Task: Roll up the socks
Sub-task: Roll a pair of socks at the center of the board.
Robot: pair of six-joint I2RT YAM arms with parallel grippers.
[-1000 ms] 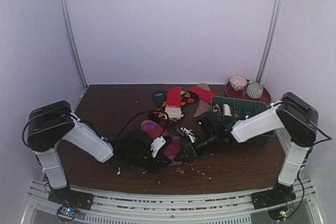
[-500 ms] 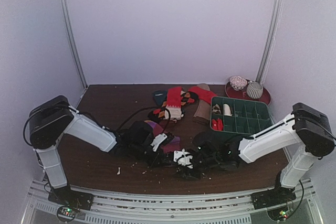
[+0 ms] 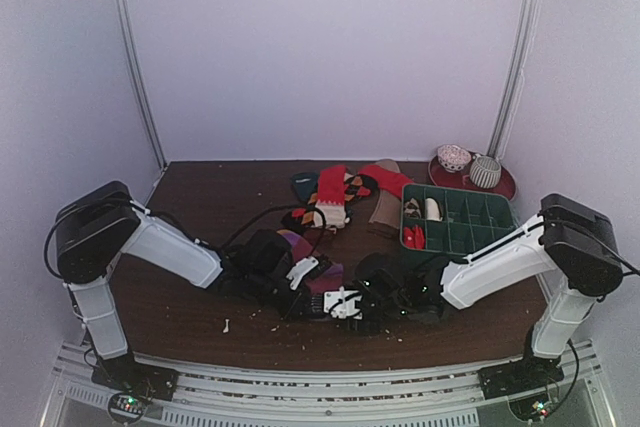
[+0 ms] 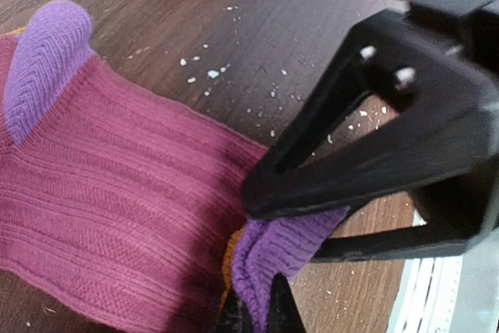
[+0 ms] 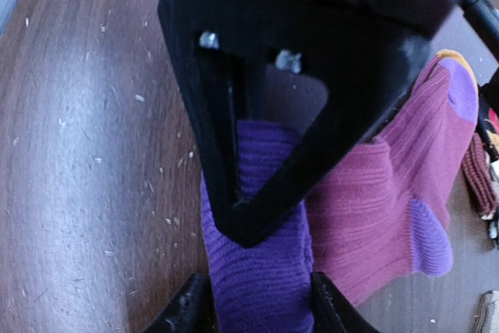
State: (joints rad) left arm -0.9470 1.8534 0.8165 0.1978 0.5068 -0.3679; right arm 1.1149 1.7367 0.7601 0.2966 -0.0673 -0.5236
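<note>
A magenta sock (image 4: 117,208) with purple toe, heel and cuff lies flat on the brown table; it also shows in the top view (image 3: 325,279) and the right wrist view (image 5: 382,200). My left gripper (image 4: 253,311) is shut on the edge of the sock's purple cuff (image 4: 288,251). My right gripper (image 5: 257,306) is open around the same purple cuff (image 5: 257,271) from the opposite side. The two grippers meet nose to nose at the cuff, left (image 3: 303,272) and right (image 3: 343,303) in the top view. An orange layer peeks out under the cuff.
A pile of loose patterned socks (image 3: 340,192) lies at the back centre. A green compartment tray (image 3: 470,237) stands at the right. Behind it is a red plate (image 3: 500,187) with two rolled socks. Pale crumbs (image 3: 226,326) dot the near table.
My right gripper came down toward the near edge, then shifted left onto the sock's cuff. My left gripper moved slightly back and has since held still.
</note>
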